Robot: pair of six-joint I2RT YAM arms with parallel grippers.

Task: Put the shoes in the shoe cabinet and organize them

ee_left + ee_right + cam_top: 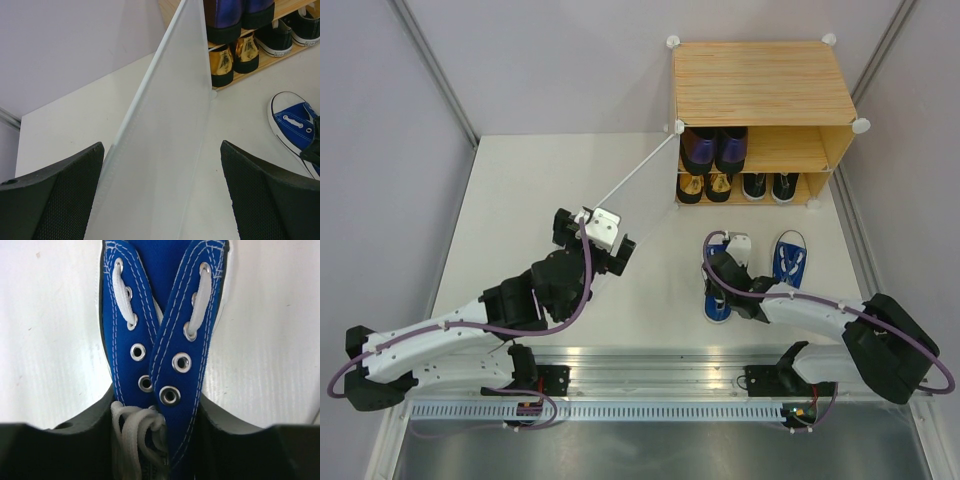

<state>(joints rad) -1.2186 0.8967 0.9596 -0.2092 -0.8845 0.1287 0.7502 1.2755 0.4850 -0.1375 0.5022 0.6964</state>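
Observation:
The shoe cabinet (pixel 760 80) stands at the back right, its white door panel (pixel 640 180) swung open toward my left gripper (pixel 605 240). That gripper is open, and the door panel (pixel 160 150) runs between its fingers (pixel 50 195) without touching them. Inside are the dark purple shoes (pixel 715 150) on the upper shelf, and the gold shoes (pixel 705 187) and black shoes (pixel 768 186) below. Two blue sneakers lie on the table before the cabinet. My right gripper (pixel 725 265) is shut on the left sneaker (pixel 165 300), pinching its lace flaps together. The other sneaker (pixel 788 258) lies just to the right.
The table's side rails and grey walls border the white tabletop (pixel 540 200). The open door slants across the area left of the cabinet. A metal rail (pixel 650 365) with both arm bases runs along the near edge.

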